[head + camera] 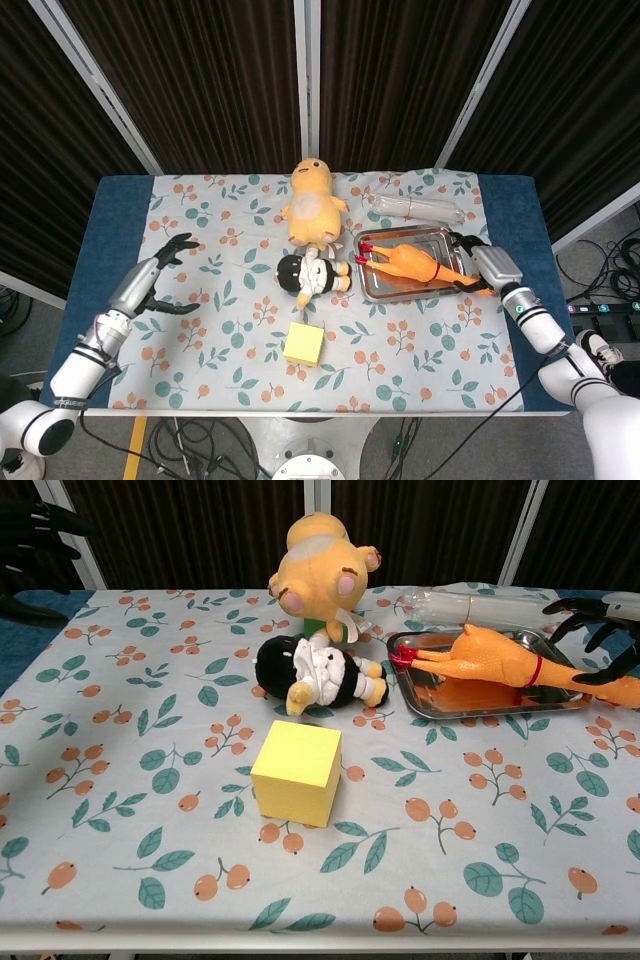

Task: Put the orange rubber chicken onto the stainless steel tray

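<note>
The counter (240,330) carries everything. The stainless steel tray (377,288) now bears the orange rubber chicken (405,264), its long neck overhanging the right rim. The right hand (598,635) sits by that neck, fingers spread apart, apparently releasing. The left hand (160,272) idles open, well apart.
</note>
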`<state>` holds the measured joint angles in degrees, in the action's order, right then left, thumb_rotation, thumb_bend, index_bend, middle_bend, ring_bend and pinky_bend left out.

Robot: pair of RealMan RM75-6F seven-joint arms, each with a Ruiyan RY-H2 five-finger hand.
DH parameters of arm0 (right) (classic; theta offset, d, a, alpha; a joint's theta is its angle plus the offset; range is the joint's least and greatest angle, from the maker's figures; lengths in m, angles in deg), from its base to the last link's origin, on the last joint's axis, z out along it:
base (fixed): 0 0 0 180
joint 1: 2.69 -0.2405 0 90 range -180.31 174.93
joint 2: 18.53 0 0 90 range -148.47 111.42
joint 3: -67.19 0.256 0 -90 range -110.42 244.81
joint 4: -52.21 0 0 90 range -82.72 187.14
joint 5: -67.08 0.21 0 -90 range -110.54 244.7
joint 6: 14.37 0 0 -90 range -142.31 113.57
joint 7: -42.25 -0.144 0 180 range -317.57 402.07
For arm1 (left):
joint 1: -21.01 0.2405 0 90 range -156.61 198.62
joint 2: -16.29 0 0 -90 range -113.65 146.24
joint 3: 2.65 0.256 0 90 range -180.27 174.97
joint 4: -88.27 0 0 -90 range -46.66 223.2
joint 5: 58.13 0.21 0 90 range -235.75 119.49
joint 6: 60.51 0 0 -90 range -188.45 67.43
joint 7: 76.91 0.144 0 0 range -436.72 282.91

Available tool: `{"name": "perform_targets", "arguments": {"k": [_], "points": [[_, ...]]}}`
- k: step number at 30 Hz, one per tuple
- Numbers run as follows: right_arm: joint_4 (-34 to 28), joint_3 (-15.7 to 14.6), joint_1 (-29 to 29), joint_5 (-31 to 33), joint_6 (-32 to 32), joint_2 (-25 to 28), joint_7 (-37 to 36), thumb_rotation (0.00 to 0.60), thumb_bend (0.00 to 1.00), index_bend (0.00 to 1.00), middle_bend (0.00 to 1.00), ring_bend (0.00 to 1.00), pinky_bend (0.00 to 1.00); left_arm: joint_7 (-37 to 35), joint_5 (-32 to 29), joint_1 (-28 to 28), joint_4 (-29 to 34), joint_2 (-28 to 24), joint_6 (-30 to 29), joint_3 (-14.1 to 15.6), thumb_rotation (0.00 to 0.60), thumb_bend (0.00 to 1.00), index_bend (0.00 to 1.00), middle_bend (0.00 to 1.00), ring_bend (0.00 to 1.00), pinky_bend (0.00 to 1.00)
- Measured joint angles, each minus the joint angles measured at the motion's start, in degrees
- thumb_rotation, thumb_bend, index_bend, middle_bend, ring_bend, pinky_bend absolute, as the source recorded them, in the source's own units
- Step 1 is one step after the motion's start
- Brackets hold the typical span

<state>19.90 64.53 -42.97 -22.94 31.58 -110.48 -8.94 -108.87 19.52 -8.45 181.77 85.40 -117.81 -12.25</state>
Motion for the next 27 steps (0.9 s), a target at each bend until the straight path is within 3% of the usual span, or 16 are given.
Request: {"name": "perform_targets", "arguments": {"k": [6, 10, 15, 23, 27], "points": [[-3.9, 0.6, 0.5, 0.5, 1.8, 3.5, 3.8, 0.6, 0.0, 0.0, 0.06, 0.0, 0.14, 0.3, 0.4, 0.4, 0.0, -0.7, -0.7, 0.2, 0.6, 0.06, 0.21, 0.14, 0.13, 0.26], [-9.5, 1.7, 2.1, 1.4, 6.3, 7.7, 8.8, 0.6, 0.03, 0.0, 0.17, 0.04, 0.15, 4.2, 0.3, 0.9, -0.2, -1.9, -1.6, 0.7, 0.6, 0.06, 0.22, 0.15, 0.13, 0.26], [-22.9, 3.2, 6.2, 3.7, 13.0, 15.3, 19.4, 0.6, 0.12, 0.0, 0.25, 0.13, 0.21, 13.1, -1.6, 2.5, -0.7, -2.8, -4.5, 1.0, 0.6, 0.06, 0.23, 0.15, 0.13, 0.25], [-47.6, 3.6, 18.3, 8.2, 27.9, 27.3, 41.3, 0.6, 0.12, 0.01, 0.15, 0.07, 0.21, 30.3, -4.3, 8.8, -2.5, -1.9, -17.5, 2.4, 0.6, 0.06, 0.23, 0.16, 0.13, 0.25], [-52.8, 3.0, 24.9, 8.7, 36.7, 29.5, 46.9, 0.6, 0.12, 0.01, 0.15, 0.05, 0.2, 35.3, -4.2, 12.8, -3.3, -0.6, -23.2, 3.9, 0.6, 0.06, 0.23, 0.15, 0.13, 0.25]]}}
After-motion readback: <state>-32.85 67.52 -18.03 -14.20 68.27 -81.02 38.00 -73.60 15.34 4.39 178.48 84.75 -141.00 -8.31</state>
